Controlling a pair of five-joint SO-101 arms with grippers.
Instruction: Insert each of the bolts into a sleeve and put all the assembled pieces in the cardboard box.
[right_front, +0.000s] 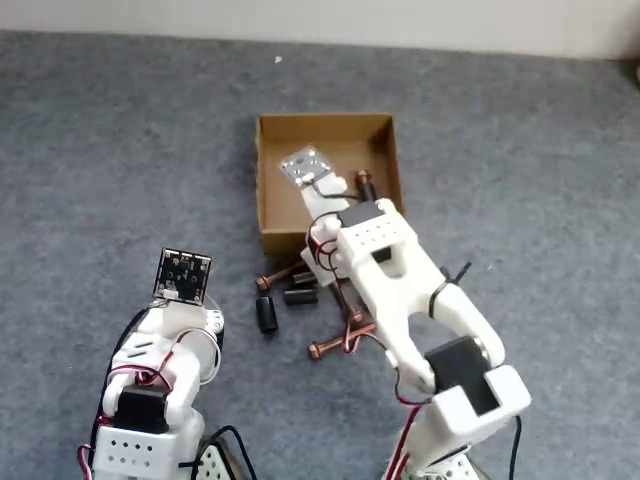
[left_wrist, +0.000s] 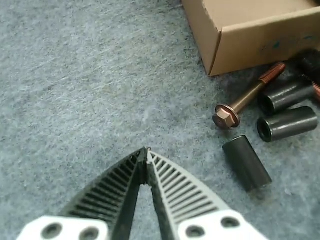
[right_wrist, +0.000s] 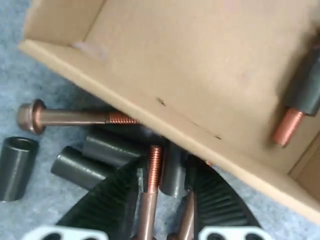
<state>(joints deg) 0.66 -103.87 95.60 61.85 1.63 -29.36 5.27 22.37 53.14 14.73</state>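
The cardboard box (right_front: 270, 180) (right_wrist: 165, 60) holds one assembled piece (right_front: 363, 185) (right_wrist: 300, 105) by its far right wall. In front of it lie loose copper bolts (right_front: 275, 277) (right_front: 340, 343) and black sleeves (right_front: 266, 314) (right_front: 299, 296). My right gripper (right_wrist: 165, 170) is open just outside the box's front wall, low over a bolt (right_wrist: 150, 190) and a sleeve (right_wrist: 172, 175) that lie between its fingers. My left gripper (left_wrist: 146, 155) is shut and empty over bare carpet, left of a bolt (left_wrist: 245, 100) and three sleeves (left_wrist: 246, 162) (left_wrist: 287, 123) (left_wrist: 287, 93).
Grey carpet covers the table (right_front: 120, 150), with wide free room left of and behind the box. The right arm (right_front: 400, 280) stretches over the pile and hides part of it. Another bolt (right_wrist: 65, 117) lies along the box's front wall beside more sleeves (right_wrist: 17, 162) (right_wrist: 80, 167).
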